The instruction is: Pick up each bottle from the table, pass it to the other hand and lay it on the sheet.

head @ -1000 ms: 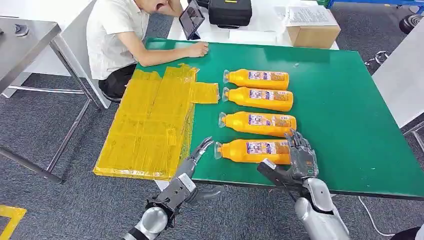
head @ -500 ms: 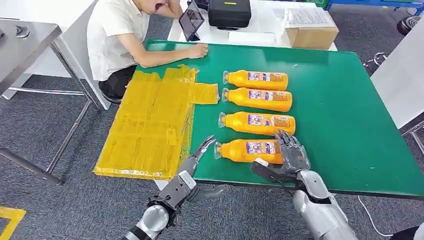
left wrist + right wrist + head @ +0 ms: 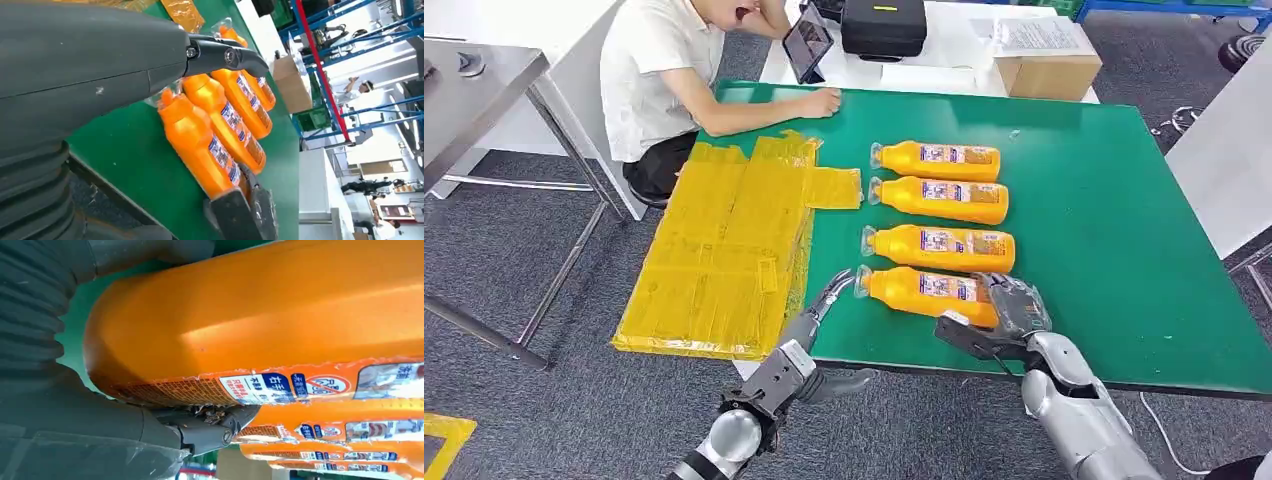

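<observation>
On the green table point(image 3: 1114, 230) the yellow sheet point(image 3: 724, 250) lies left. My right hand point(image 3: 1009, 315) has its fingers wrapped round the nearest bottle's point(image 3: 924, 290) base; my left hand point(image 3: 809, 345), fingers released, waits near its cap.

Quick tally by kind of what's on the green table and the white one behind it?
Orange bottles: 4
Yellow sheets: 1
Cardboard boxes: 1
Black cases: 1
Tablets: 1
Total: 8
</observation>
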You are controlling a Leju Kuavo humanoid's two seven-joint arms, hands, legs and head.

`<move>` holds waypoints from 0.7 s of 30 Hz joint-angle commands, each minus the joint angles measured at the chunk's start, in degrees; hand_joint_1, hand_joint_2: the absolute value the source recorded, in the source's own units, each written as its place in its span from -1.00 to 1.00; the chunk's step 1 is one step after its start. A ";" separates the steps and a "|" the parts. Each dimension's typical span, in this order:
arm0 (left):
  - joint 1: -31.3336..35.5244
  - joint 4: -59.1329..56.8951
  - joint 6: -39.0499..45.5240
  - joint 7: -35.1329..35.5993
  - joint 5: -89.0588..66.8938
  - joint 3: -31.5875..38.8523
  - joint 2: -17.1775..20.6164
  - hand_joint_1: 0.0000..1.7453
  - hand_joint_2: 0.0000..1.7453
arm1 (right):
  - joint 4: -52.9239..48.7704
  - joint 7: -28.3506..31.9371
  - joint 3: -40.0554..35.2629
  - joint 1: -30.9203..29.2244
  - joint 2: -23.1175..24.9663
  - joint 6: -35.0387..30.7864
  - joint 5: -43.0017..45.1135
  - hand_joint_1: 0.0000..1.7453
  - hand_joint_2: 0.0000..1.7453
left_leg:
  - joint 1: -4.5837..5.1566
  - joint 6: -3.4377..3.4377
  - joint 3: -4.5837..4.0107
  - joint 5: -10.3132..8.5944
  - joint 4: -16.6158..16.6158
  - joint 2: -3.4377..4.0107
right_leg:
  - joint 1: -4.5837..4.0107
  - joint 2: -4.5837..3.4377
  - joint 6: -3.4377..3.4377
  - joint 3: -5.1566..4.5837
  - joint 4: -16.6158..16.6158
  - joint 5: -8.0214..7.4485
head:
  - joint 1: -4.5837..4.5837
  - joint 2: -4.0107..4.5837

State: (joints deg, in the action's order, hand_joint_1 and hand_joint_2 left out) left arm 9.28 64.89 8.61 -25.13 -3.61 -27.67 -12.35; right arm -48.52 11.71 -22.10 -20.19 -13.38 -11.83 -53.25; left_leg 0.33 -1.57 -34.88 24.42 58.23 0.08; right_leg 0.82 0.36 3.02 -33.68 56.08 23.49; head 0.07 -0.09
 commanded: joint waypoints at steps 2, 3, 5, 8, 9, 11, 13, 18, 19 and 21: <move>0.90 -2.66 2.32 0.01 3.00 1.45 -0.19 -1.00 1.00 | -3.58 5.16 2.32 8.04 2.78 2.97 9.72 0.96 1.00 | -0.11 0.11 0.18 0.01 -0.11 -0.18 | -0.11 0.15 -0.12 0.26 -0.15 0.04 | 0.00 0.00; 0.90 -2.66 2.32 0.01 3.00 1.45 -0.19 -1.00 1.00 | -3.58 5.16 2.32 8.04 2.78 2.97 9.72 0.96 1.00 | -0.11 0.11 0.17 0.03 -0.09 -0.12 | -0.11 0.10 -0.12 0.24 -0.12 0.03 | 0.02 0.00; 0.31 -2.47 4.31 -0.60 5.09 3.61 -1.38 -1.00 1.00 | -5.11 6.36 3.94 8.87 3.65 2.70 12.40 1.00 1.00 | -0.10 0.14 0.17 0.04 -0.09 -0.10 | -0.10 0.07 -0.13 0.22 -0.10 0.03 | 0.00 0.00; -0.72 -2.44 7.22 -2.63 14.63 8.18 -3.68 -1.00 1.00 | -11.90 10.88 6.67 11.77 6.67 1.47 19.49 0.98 1.00 | -0.11 0.15 0.21 0.06 -0.10 0.00 | -0.11 -0.02 -0.14 0.21 -0.11 0.02 | -0.02 0.00; -1.10 -2.02 7.00 -3.30 16.88 8.70 -3.83 -1.00 1.00 | -14.07 11.49 6.82 12.51 7.39 1.38 20.94 0.96 1.00 | -0.13 0.14 0.17 0.06 -0.06 -0.01 | -0.13 -0.01 -0.13 0.18 -0.09 0.02 | 0.00 0.00; -1.42 -1.46 7.40 -3.40 18.28 8.48 -3.61 -1.00 1.00 | -15.86 10.35 6.34 12.98 7.74 1.29 21.42 0.64 1.00 | -0.12 0.14 0.14 0.07 -0.05 0.03 | -0.11 -0.07 -0.13 0.15 -0.04 0.03 | 0.04 0.00; -2.04 -0.93 6.13 -3.09 27.02 10.37 -3.40 -1.00 1.00 | -19.57 13.50 7.50 14.29 9.89 -0.92 25.79 0.58 1.00 | -0.10 0.14 0.04 0.09 -0.04 0.12 | -0.09 -0.18 -0.12 0.05 0.01 0.02 | 0.00 0.00; -3.92 -0.04 5.88 -0.55 34.96 9.33 -1.59 -1.00 1.00 | -25.00 15.13 7.29 16.52 13.34 -6.40 29.57 0.54 1.00 | -0.08 0.16 -0.10 0.10 -0.07 0.11 | -0.07 -0.17 -0.14 -0.07 0.03 0.07 | 0.00 0.00; -3.92 -0.04 5.88 -0.55 34.96 9.33 -1.59 -1.00 1.00 | -25.00 15.13 7.29 16.52 13.34 -6.40 29.57 0.54 1.00 | -0.08 0.13 -0.26 0.07 -0.06 0.09 | -0.06 -0.16 -0.10 -0.21 0.03 0.04 | -0.02 0.00; -3.87 -0.21 6.41 -0.53 36.80 8.68 -1.50 -1.00 1.00 | -25.48 16.21 7.09 16.91 13.65 -8.81 30.08 0.62 1.00 | -0.11 0.17 -0.17 0.18 -0.04 0.12 | -0.09 -0.19 -0.16 -0.11 0.03 0.13 | -0.02 0.00</move>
State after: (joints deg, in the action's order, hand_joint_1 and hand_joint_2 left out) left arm 5.64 65.35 14.19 -26.34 30.34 -19.78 -15.34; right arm -68.80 26.56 -16.22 -5.03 -3.71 -17.42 -24.48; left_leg 0.28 -1.53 -35.35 24.41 58.22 0.06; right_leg 0.78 0.34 3.01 -34.04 56.14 23.49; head 0.04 -0.09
